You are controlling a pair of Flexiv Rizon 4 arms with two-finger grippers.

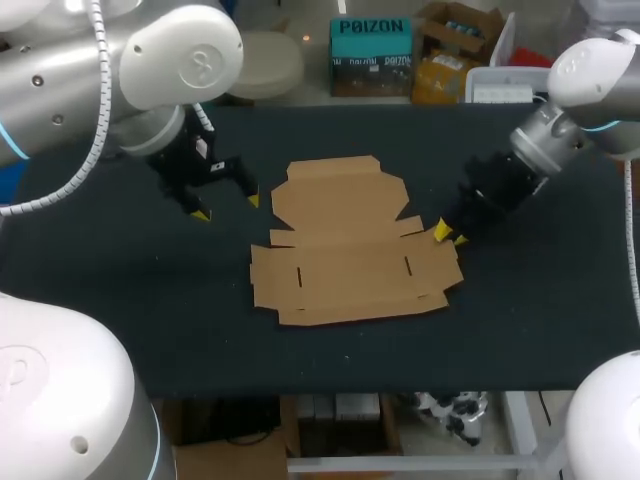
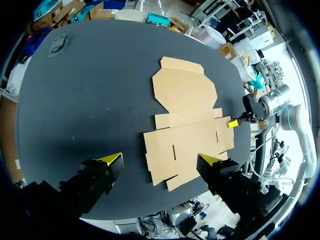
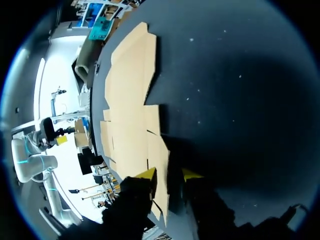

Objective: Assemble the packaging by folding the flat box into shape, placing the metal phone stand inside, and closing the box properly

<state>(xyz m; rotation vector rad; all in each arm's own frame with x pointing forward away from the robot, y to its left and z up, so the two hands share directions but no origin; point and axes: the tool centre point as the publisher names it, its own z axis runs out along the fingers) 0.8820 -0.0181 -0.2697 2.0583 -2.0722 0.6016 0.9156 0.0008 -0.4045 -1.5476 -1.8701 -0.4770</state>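
Worktop: dark cloth covering, and it is carrying the flat box near its middle, between my two arms.

Flat box: it is lying fully unfolded, with all panels and flaps down on the cloth. No crease is raised yet. I am judging it as thin cardboard: light, stiff across each panel, and bending readily only along the scored lines. It is likely to slide on the cloth if pushed from one side only. The edges are thin, so a hold belongs on a flap edge, with the opposite side steadied. Pinching mid-panel risks a false crease.

Left claw: it is hovering just off the box's left far corner with the fingers spread wide, holding nothing.

Right claw: it is sitting low at the box's right edge, set narrow. The wrist view is showing the side flap passing between the fingers, with a dark gap on one side, so I am judging it not yet clamped.

Small dark item: it is lying at a far corner of the worktop, well apart from the box. I cannot tell what it is.
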